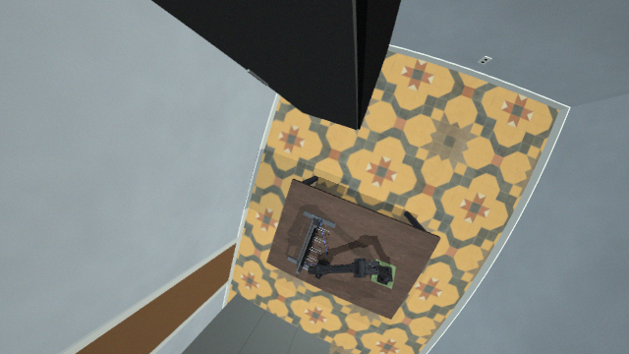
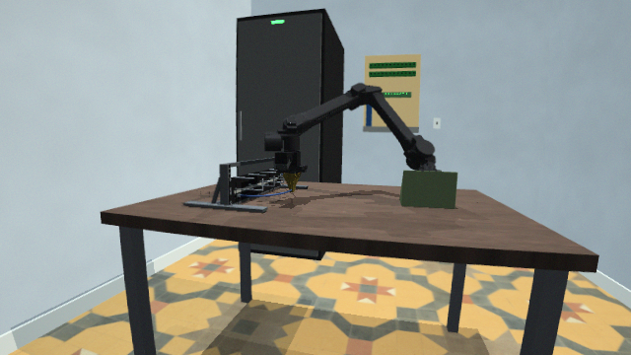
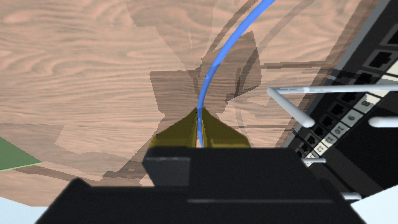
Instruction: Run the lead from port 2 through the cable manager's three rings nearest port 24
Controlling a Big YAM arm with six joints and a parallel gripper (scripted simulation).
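Gripper pinches the blue lead beside the rack.

The gripper (image 3: 200,131) is almost fully closed, its yellow fingers clamping the blue lead (image 3: 220,55), which curves away over the table (image 3: 75,60). It hangs just above the wood, near the patch panel (image 3: 350,107) and a white ring (image 3: 295,97), probably so that the lead can be guided through the ring's gap.

1. Patch panel (image 3: 350,120), wrist view, at 3 o'clock: white plates (image 3: 339,130) under the ports carry dark digits, seen upside down and blurred; can't read for sure.
2. Wall board (image 2: 392,92), exterior view, at 1 o'clock: green strips w/ marks too small to read.
3. No other legible text.
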